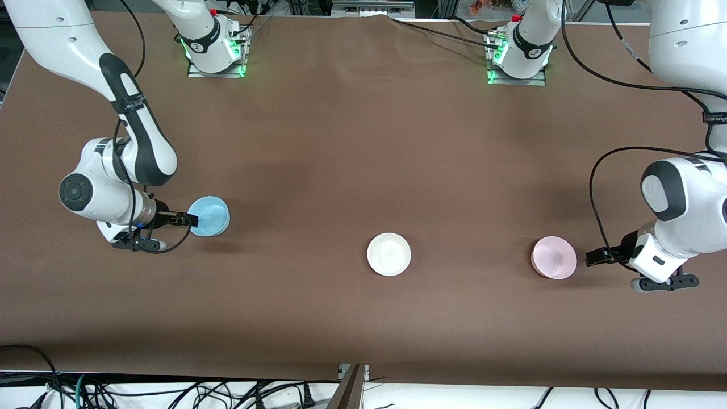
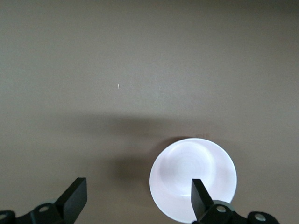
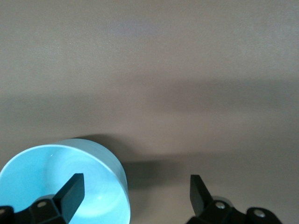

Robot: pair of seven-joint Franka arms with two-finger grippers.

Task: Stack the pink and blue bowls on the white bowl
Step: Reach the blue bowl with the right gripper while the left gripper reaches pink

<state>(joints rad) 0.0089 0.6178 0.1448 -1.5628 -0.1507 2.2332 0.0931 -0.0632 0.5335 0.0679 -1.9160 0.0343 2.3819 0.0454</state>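
Over the right arm's end of the table: I see the right gripper low at the blue bowl, one black finger above the bowl's hollow, the other finger above the table outside its wall.
Right gripper state: fingers spread wide in my right wrist view, still above the bowl's rim; I call it open, not yet down around the rim.
Blue bowl: on the brown table cover, upright, mouth up; it is not lifted.
Over the left arm's end of the table: I see the left gripper just beside the pink bowl, on the side toward the left arm's end.
Left gripper state: fingers wide apart in my left wrist view, nothing between them; one fingertip overlaps the bowl's rim in that view, and I cannot tell if it touches.
Pink bowl: upright on the cover; it looks nearly white in my left wrist view.
White bowl: upright on the cover, between the two coloured bowls, well apart from both, about level with the pink bowl, and a little nearer to the front camera than the blue one.
Stacking: all three bowls sit separately.
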